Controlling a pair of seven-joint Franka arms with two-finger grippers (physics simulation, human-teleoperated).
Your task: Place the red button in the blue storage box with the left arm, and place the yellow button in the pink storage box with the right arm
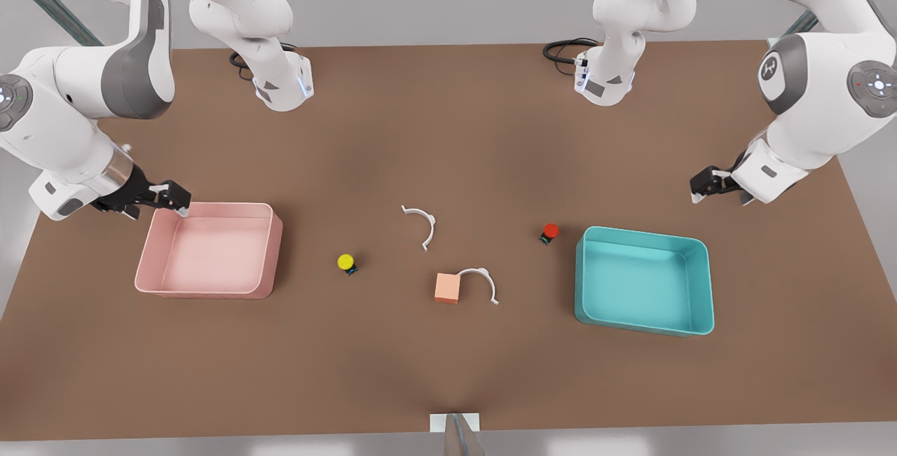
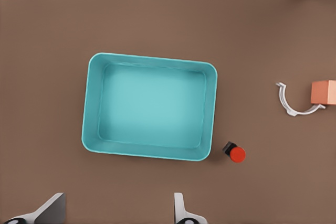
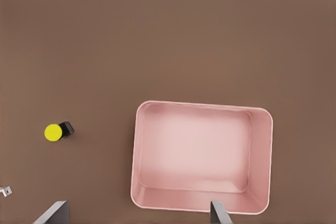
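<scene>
Two tiny buttons, red button (image 1: 550,232) right of centre and yellow button (image 1: 345,262) left of centre, look light and rigid, best pinched across their dark bases; left gripper (image 1: 709,183) at right edge and right gripper (image 1: 172,198) at left edge both gape wide, empty

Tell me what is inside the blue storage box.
Nothing: the blue storage box is empty, its whole floor uncovered. The red button sits on the table just outside one corner.

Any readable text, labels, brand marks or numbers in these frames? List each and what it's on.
No readable words or numbers.
A round emblem on the arm link at the front view's right: a logo, no letters legible.
The red button, yellow button, blue storage box, pink storage box, salmon cube and two white clips: no markings.
</scene>
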